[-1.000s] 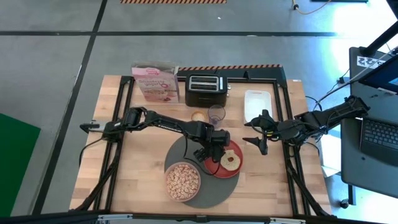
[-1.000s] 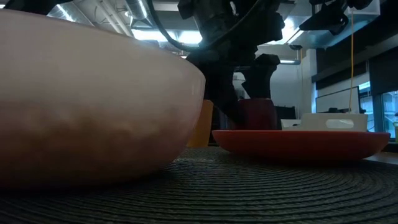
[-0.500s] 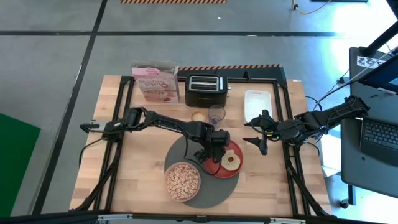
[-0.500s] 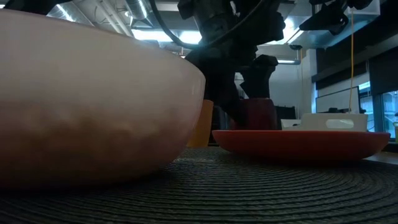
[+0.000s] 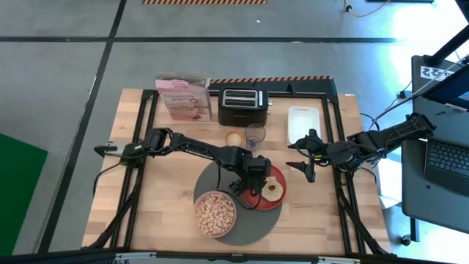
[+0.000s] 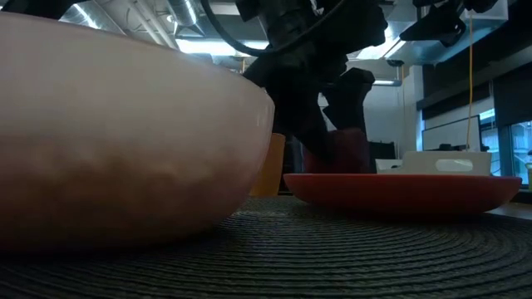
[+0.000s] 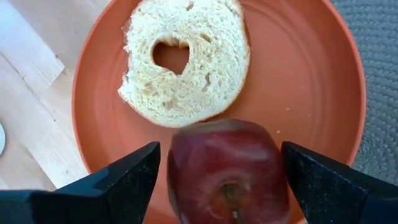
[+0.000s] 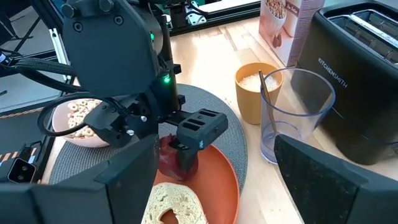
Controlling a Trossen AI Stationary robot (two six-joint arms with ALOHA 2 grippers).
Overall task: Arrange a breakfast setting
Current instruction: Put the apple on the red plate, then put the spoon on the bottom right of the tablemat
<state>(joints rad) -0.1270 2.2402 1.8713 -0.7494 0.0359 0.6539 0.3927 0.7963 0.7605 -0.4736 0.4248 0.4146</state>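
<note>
A: High view: what lies on the bench point(image 5: 161, 191)?
B: The round dark-grey mat point(image 5: 253, 224), carrying the pale bowl point(image 5: 215, 213) of tan cereal point(image 5: 215, 211) and, just beside it, the red plate point(image 5: 272, 202).
A: And on the plate?
B: 1 bagel half point(image 7: 185, 59), with the dark-red fruit point(image 7: 227, 171) next to it, stem up.
A: The left pincer point(image 7: 217, 180)?
B: Over the plate, its 2 fingers spread on either side of the fruit, one of them up against it.
A: The right pincer point(image 5: 305, 156)?
B: Waiting near the bench's right edge, fingers apart, holding nothing.
</note>
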